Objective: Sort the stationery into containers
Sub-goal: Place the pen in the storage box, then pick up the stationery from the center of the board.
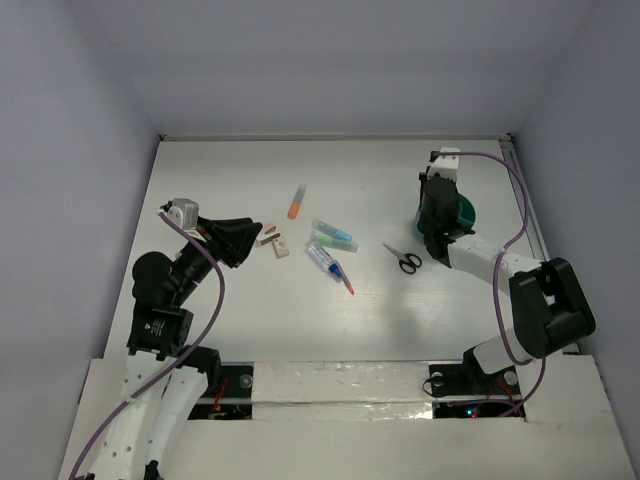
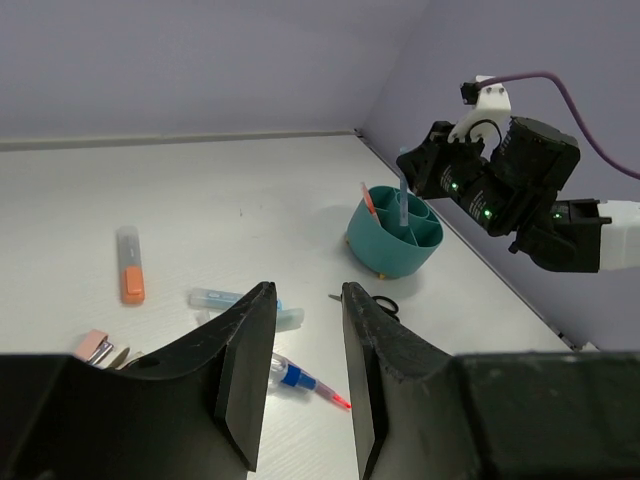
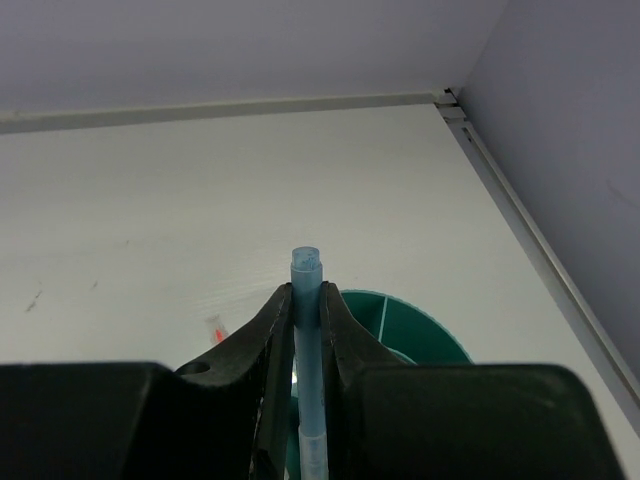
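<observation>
Seen from above, the teal cup (image 1: 468,212) sits partly under the right gripper (image 1: 437,222), which hangs over the cup's left rim. The black-handled scissors (image 1: 404,260) lie just left of the cup, a little nearer the arm bases. Farther left of the cup are the blue highlighter (image 1: 333,233), the green highlighter (image 1: 334,244), a blue-capped clear pen (image 1: 322,258), the orange marker (image 1: 295,204) and two small erasers (image 1: 281,247). The left gripper (image 1: 252,234) is farthest from the cup, just beside the erasers. In the left wrist view, the left gripper's jaws stand parted with nothing between them, and the clear pen shows through the gap. Beyond them the cup is split into compartments. A red pen (image 2: 367,199) leans in the compartment on its left side, and the right gripper holds a light-blue pen (image 2: 402,205) upright with its lower end inside the cup. In the right wrist view, the right gripper's fingers (image 3: 272,335) are clenched on that pen just below its top end, directly above the cup, whose green rim shows behind them on the right.
</observation>
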Controlling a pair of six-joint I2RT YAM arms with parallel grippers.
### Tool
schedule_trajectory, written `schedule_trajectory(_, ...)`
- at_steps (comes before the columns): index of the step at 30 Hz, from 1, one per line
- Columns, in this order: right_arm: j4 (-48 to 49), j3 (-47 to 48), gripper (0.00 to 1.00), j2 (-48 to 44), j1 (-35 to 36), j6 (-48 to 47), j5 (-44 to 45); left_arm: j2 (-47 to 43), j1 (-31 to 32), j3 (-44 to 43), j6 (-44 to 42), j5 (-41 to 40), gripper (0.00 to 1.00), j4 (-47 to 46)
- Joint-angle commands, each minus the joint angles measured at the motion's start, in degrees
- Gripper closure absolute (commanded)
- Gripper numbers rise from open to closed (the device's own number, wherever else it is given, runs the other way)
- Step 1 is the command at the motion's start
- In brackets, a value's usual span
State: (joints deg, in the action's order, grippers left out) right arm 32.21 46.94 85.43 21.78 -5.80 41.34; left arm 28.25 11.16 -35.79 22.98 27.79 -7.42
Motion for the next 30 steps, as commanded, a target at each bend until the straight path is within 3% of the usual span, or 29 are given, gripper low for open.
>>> schedule_trajectory(1,7.87,-0.88,1.00,-1.23,0.10,-0.96,-1.44,-0.65,0.70,-1.12,-0.31,0.07,0.71,-2.51)
schedule_trajectory(13,4.80,-2.29,0.91,-1.84,0.10,1.06,-3.46,-0.74,1.23,-1.21,-0.48,0.16,0.71,-2.42)
schedule_trajectory(19,0.93,-1.50,0.67,-3.25,0.10,3.08,-3.72,-1.09,1.23,-1.21,-0.48,-0.02,0.71,-2.16)
schedule_trajectory(21,-0.65,-1.32,0.53,-4.30,0.10,4.22,-4.95,-1.18,1.23,-1.21,-0.57,-0.02,0.71,-2.16)
schedule_trajectory(25,-4.51,-0.71,0.42,-6.41,0.10,7.02,-8.37,-1.18,1.23,-1.21,-0.57,-0.19,0.70,-1.98)
schedule_trajectory(26,-7.04,-0.27,0.43,-6.85,0.10,9.38,-9.43,-1.09,1.23,-1.21,-0.57,-0.28,0.71,-1.98)
schedule_trajectory(27,-8.90,0.25,0.51,-7.38,0.10,10.71,-13.27,-1.09,1.23,-1.21,-0.57,-0.37,0.70,-1.98)
schedule_trajectory(28,-10.83,0.78,0.65,-7.90,0.10,11.68,-16.00,-1.09,1.23,-1.21,-0.48,-0.37,0.71,-1.98)
schedule_trajectory(29,-12.41,1.31,0.90,-7.91,1.67,12.47,-18.03,-1.09,1.23,-1.21,-0.48,-0.28,0.71,-1.98)
schedule_trajectory(30,-15.74,2.45,1.00,-7.82,2.82,13.79,-21.36,-0.92,1.23,-1.21,-0.57,-0.37,0.71,-1.98)
